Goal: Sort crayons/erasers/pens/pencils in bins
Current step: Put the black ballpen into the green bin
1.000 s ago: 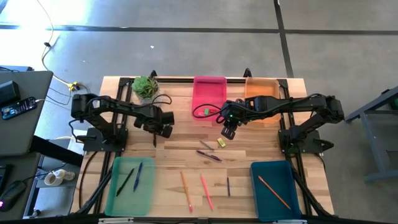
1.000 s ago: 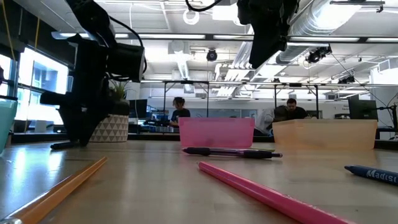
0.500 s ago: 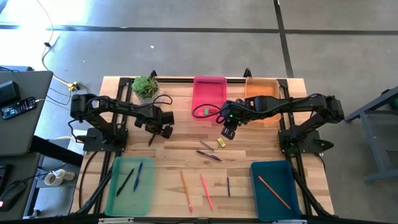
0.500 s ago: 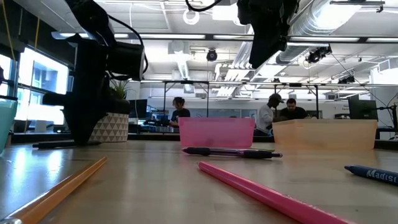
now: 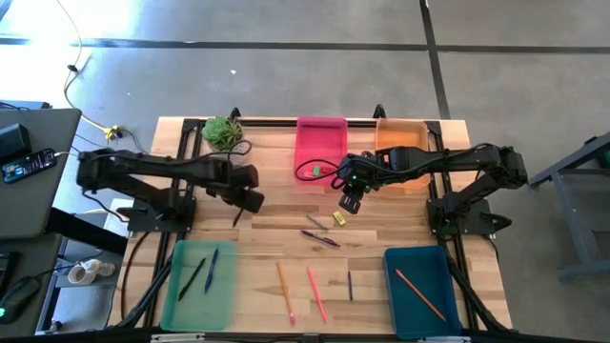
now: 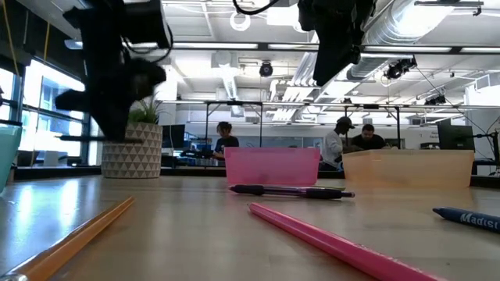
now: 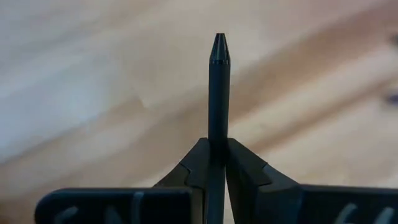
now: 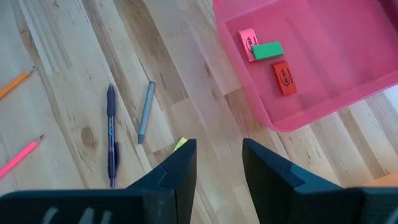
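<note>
My left gripper [image 5: 250, 198] hangs over the table's left half, shut on a black pen [image 7: 219, 93] whose pointed tip sticks out past the fingers. My right gripper [image 5: 349, 202] stands open near the middle, above a yellow eraser [image 8: 181, 144] that lies flat on the wood. The pink bin [image 5: 321, 143] holds erasers [image 8: 268, 51]. The light green bin [image 5: 200, 281] holds two pens, and the teal bin [image 5: 419, 291] holds an orange pencil. The orange bin [image 5: 400, 143] stands at the far right. An orange pencil [image 5: 285, 291], a pink pencil [image 5: 316, 292] and a purple pen [image 8: 111, 134] lie loose. My left gripper pinches the black pen's barrel [image 7: 219, 134] between its two fingers. The fingers point steeply down. The pen runs on forward past the fingertips, tip end out, and no part of it shows on the table.
A potted plant [image 5: 222, 131] stands at the far left. A grey stick [image 8: 145, 112] lies beside the purple pen, and a short dark stick [image 5: 350, 284] lies near the front. People sit in the room behind the table.
My left gripper has risen. The black pen lay flat on the table a second ago and now goes up with the gripper, clear of the wood. My right arm has kept still.
</note>
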Controlling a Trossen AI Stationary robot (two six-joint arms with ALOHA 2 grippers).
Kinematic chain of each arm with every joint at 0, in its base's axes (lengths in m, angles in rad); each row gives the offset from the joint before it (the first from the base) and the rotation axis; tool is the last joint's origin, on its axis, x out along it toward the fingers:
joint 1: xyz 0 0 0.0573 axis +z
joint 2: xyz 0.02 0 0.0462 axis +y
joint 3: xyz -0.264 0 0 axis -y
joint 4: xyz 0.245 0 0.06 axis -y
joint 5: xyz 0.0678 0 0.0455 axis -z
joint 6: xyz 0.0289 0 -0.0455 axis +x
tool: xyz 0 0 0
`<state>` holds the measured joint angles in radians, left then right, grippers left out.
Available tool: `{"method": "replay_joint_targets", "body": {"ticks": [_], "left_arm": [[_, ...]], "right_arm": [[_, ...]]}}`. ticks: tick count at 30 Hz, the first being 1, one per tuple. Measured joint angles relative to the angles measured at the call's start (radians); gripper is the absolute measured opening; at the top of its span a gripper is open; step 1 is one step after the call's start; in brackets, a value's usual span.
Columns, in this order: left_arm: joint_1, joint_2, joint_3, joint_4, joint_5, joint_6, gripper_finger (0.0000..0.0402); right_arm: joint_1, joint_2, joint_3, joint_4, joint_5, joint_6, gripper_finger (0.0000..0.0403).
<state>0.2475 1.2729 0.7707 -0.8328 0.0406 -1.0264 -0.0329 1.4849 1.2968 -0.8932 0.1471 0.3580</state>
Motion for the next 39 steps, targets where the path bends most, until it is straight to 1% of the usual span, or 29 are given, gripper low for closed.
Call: {"method": "replay_joint_targets", "body": {"ticks": [3, 8, 11, 15, 21, 27, 33, 37, 39], "left_arm": [[-0.036, -0.076, 0.022, -0.062, 0.047, -0.015, 0.0022], [-0.146, -0.203, 0.043, -0.167, 0.055, -0.117, 0.0022], [-0.246, -0.269, 0.043, -0.212, 0.053, -0.222, 0.002], [-0.413, -0.304, 0.043, -0.234, 0.033, -0.395, 0.002], [-0.669, -0.266, 0.044, -0.234, -0.027, -0.617, 0.0019], [-0.862, -0.193, 0.044, -0.198, -0.037, -0.793, 0.0018], [-0.988, -0.102, 0.044, -0.167, -0.037, -0.877, 0.0017], [-1.033, -0.049, 0.044, -0.145, -0.037, -0.892, 0.0017], [-1.05, -0.023, 0.044, -0.137, -0.042, -0.893, 0.0017]], "right_arm": [[0.0, 0.0, 0.0, 0.0, 0.0, 0.0, 0.0121], [0.001, 0.0, 0.0, -0.001, 0.0, 0.0, 0.0121], [0.001, 0.0, 0.0, -0.001, 0.0, -0.002, 0.0121], [0.001, 0.0, 0.0, -0.002, 0.0, -0.001, 0.0121], [0.001, 0.0, 0.0, 0.0, 0.0, -0.001, 0.0121], [0.001, 0.0, 0.0, 0.0, 0.0, -0.001, 0.0121], [0.001, 0.0, 0.0, 0.004, 0.0, 0.002, 0.0121], [0.001, 0.0, 0.0, 0.009, 0.0, 0.007, 0.0121], [0.001, 0.0, 0.0, 0.013, -0.001, 0.04, 0.0121]]}}
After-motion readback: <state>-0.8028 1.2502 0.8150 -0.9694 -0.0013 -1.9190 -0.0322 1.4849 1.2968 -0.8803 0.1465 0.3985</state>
